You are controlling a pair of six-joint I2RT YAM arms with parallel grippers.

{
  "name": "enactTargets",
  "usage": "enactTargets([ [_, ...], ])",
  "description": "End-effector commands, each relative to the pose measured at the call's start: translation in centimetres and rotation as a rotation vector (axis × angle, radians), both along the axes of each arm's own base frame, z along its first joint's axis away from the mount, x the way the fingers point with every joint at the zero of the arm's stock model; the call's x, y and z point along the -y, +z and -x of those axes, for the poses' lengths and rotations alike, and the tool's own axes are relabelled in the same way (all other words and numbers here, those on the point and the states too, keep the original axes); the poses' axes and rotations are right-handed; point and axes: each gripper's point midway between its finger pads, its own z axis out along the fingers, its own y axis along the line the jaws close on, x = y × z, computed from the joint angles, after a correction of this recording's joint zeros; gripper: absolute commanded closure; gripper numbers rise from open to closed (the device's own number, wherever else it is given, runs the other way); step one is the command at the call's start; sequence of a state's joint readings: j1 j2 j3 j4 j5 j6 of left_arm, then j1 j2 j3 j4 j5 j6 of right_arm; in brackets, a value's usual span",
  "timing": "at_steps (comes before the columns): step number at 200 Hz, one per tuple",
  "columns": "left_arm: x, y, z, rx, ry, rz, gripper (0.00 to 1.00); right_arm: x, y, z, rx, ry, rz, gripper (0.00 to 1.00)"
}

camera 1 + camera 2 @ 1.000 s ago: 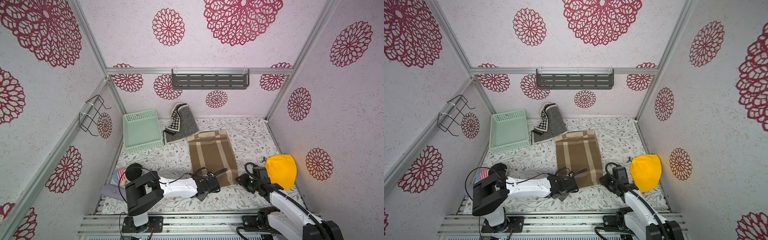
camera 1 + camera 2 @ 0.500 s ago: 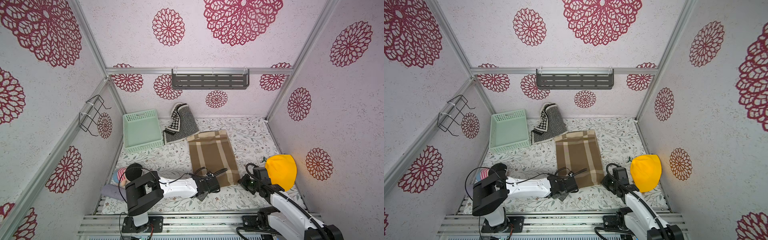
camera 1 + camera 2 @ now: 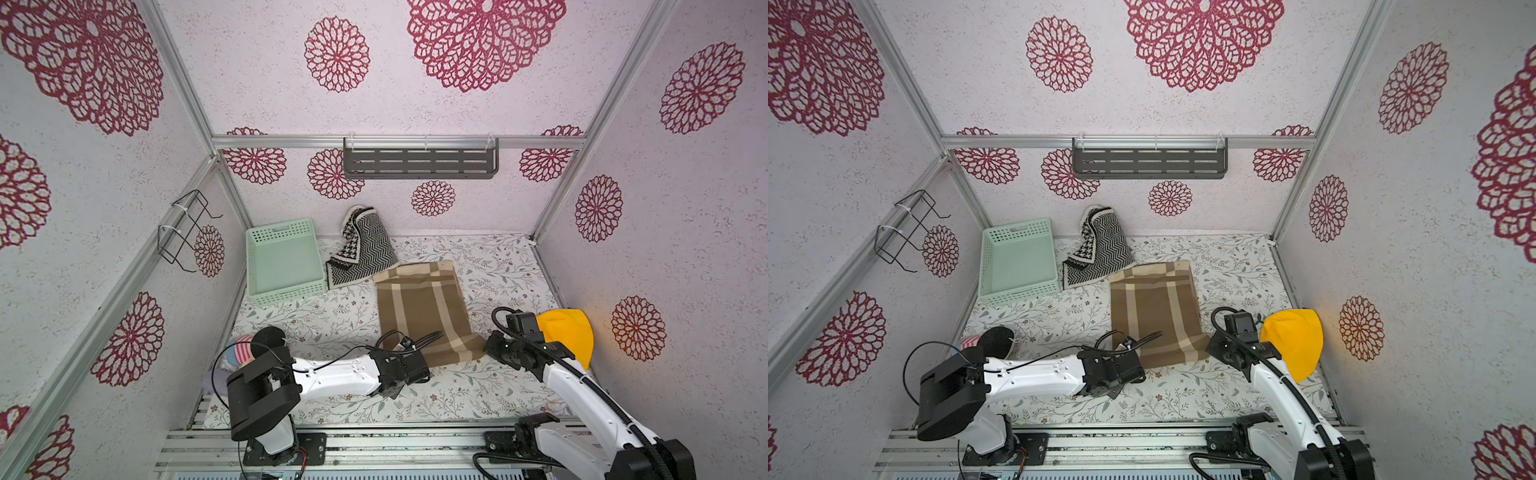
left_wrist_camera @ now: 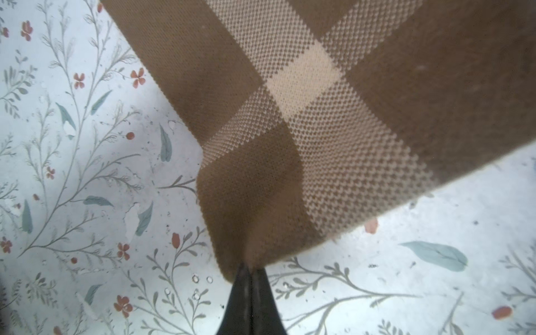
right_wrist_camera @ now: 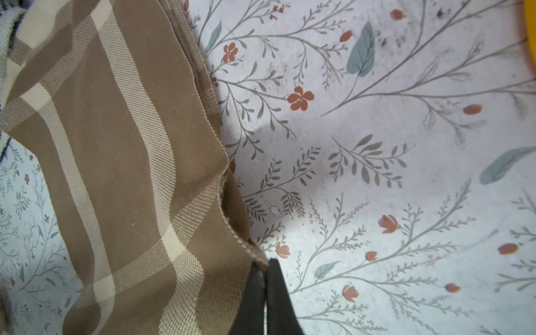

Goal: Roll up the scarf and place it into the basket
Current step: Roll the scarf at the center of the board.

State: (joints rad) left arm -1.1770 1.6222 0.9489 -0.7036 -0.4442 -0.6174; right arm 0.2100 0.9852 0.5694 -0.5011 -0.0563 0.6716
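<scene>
Leaving the basket [image 3: 284, 259] waiting empty at the far left of the desk [image 3: 490, 266]. Pinching the near-left corner of the flat mid-desk scarf [image 3: 419, 303] in the left end effector [image 4: 249, 271], clamping the near-right corner in the right end effector [image 5: 265, 265]. Probably worth lifting both evenly, curling the edge over tight.

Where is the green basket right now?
In both top views the basket sits in the far left corner of the table, with the black-and-white zigzag cloth right beside it on its right.
</scene>
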Motion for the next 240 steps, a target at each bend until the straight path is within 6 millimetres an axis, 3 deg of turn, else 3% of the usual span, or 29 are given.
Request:
enactTargets([
  [1, -1.3, 0.6, -0.1, 0.007, 0.014, -0.041, 1.0, 0.6, -0.2, 2.0, -0.085, 0.016, 0.035, 0.99],
  [10, -0.9, 0.6, 0.1, 0.006, 0.006, -0.04, 1.0, 0.2, -0.7, 3.0, -0.121, 0.019, 0.006, 0.91],
  [21, -0.4, 0.5, 0.4, 0.0, -0.01, -0.037, 1.0, -0.6, -1.2, 4.3, -0.16, 0.038, -0.041, 0.65],
  [39, 0.4, 0.1, 1.0, -0.006, -0.035, -0.049, 1.0, -0.8, -1.2, 5.6, -0.188, 0.055, -0.044, 0.54],
  [57, 0.4, -0.2, 1.4, -0.011, -0.037, -0.073, 1.0, -0.6, -0.7, 5.9, -0.175, 0.062, -0.029, 0.54],
  [78, 0.5, 0.3, 1.8, -0.003, -0.04, -0.074, 1.0, -2.0, 0.0, 5.6, -0.136, 0.117, -0.044, 0.53],
  [126, 0.2, 2.0, 0.9, 0.015, 0.022, -0.024, 1.0, -7.8, 0.5, 4.4, -0.032, 0.32, -0.019, 0.62],
  [177, -1.6, 1.6, -0.7, -0.211, 0.182, 0.075, 1.0, -12.1, 2.5, 2.5, 0.232, 0.533, -0.045, 0.58],
  [201, -2.5, 2.2, -1.8, -0.312, 0.236, 0.13, 1.0, -13.2, 3.0, 2.5, 0.327, 0.606, 0.02, 0.51],
  [240, -5.4, 2.4, -3.2, -0.403, 0.29, 0.081, 1.0, -15.8, 3.0, 2.7, 0.384, 0.732, 0.075, 0.49],
])
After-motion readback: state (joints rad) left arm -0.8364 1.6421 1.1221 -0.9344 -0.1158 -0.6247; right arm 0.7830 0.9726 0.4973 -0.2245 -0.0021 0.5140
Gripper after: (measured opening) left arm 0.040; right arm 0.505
